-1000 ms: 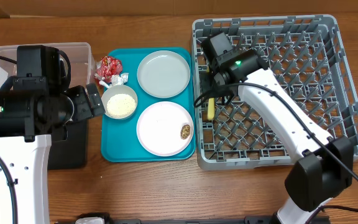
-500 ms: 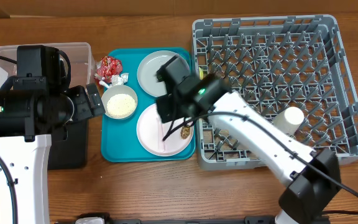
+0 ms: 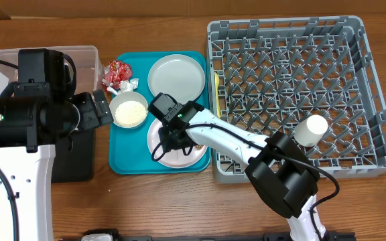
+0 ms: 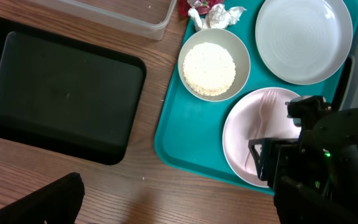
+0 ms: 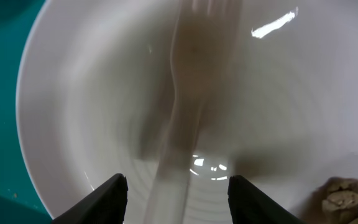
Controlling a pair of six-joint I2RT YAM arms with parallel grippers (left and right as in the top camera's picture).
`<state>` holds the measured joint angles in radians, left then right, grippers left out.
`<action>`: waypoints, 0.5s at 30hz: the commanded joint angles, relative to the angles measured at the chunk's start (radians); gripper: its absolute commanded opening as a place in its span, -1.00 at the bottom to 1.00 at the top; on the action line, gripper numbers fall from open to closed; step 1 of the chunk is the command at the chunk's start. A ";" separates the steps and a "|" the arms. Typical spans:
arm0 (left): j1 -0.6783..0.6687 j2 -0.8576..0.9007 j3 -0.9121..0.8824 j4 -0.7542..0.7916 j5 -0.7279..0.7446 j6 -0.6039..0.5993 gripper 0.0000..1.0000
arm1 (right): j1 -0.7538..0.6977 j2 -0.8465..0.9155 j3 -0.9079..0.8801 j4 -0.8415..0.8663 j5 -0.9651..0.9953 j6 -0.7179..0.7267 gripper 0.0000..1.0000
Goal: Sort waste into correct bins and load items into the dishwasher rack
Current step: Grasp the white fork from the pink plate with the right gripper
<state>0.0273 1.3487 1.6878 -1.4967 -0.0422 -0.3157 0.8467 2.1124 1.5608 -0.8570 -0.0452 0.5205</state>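
My right gripper (image 3: 171, 132) is open and empty, low over the pinkish-white plate (image 3: 179, 159), its fingers (image 5: 185, 199) on either side of a white fork (image 5: 191, 93) lying on it. A small brown food bit (image 5: 344, 196) sits on the same plate. The small bowl (image 3: 129, 110) holds white grains. The grey-green plate (image 3: 176, 78), red wrapper (image 3: 118, 71) and white tissue (image 3: 127, 85) lie on the teal tray. The white cup (image 3: 311, 128) and yellow-handled utensil (image 3: 218, 94) are in the grey rack (image 3: 374, 80). My left gripper (image 3: 102, 107) is open and empty over the teal tray's left edge.
The clear tub (image 3: 79, 50) stands at the far left with the black tray (image 3: 79, 164) in front of it; both also show in the left wrist view, tub (image 4: 123, 15) and tray (image 4: 61, 93). The teal tray (image 3: 122, 157) lies between them and the rack.
My right arm has swung left out of the rack and come down over the pinkish-white plate. The yellow-handled utensil now lies in the rack. The left arm has not moved.
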 commanded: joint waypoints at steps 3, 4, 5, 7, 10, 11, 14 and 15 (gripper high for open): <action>0.006 0.006 0.009 0.002 -0.014 -0.014 1.00 | 0.001 0.017 -0.002 0.038 0.027 0.061 -0.03; 0.006 0.006 0.009 0.002 -0.013 -0.014 1.00 | 0.001 0.036 -0.002 0.045 0.026 0.080 -0.11; 0.006 0.006 0.009 0.002 -0.013 -0.014 1.00 | 0.001 0.043 -0.002 0.048 0.026 0.080 -0.14; 0.006 0.006 0.009 0.002 -0.013 -0.014 1.00 | 0.001 0.051 -0.002 0.049 0.026 0.084 -0.27; 0.006 0.006 0.009 0.002 -0.013 -0.014 1.00 | -0.003 0.051 -0.002 0.052 0.029 0.087 -0.38; 0.006 0.006 0.009 0.002 -0.013 -0.014 1.00 | -0.003 0.051 -0.002 0.051 0.029 0.087 -0.45; 0.006 0.006 0.009 0.002 -0.013 -0.014 1.00 | -0.005 0.051 0.000 0.043 0.030 0.087 -0.57; 0.006 0.006 0.009 0.002 -0.013 -0.014 1.00 | -0.005 0.051 0.026 0.010 0.053 0.087 -0.61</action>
<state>0.0273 1.3487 1.6878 -1.4967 -0.0422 -0.3157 0.8448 2.1433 1.5616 -0.8104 -0.0265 0.6022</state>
